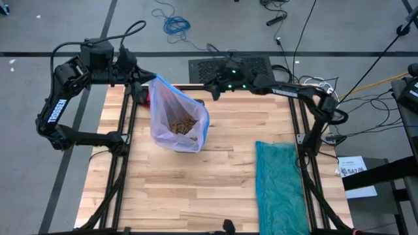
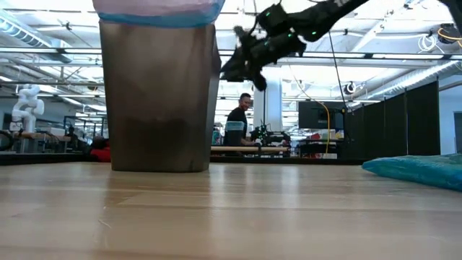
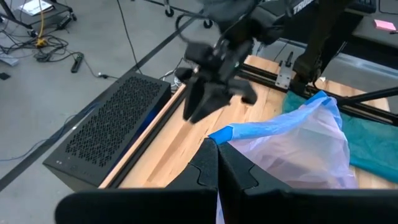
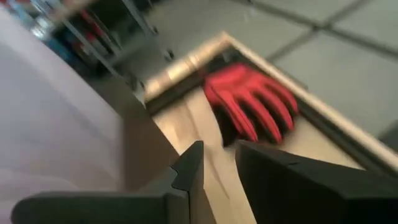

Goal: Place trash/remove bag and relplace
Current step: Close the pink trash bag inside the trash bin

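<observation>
My left gripper (image 3: 217, 163) pinched tight on bag (image 1: 171, 108) rim, at bag's 10 o'clock. Trash (image 1: 183, 123) inside bag. My right gripper (image 1: 210, 91) at bag's 2 o'clock, fingers slightly apart, probably holding nothing. "TROSSEN" on left arm (image 1: 55, 111). Red glove (image 4: 252, 102) nearby.

The lined bin (image 1: 177, 121) blocks the far left; a teal bag (image 1: 281, 186) covers the near right; bare wood lies between, seemingly clear.

Grey floor (image 1: 59, 26) (cables (image 1: 175, 25)); ceiling striplights (image 2: 404, 68)
</observation>
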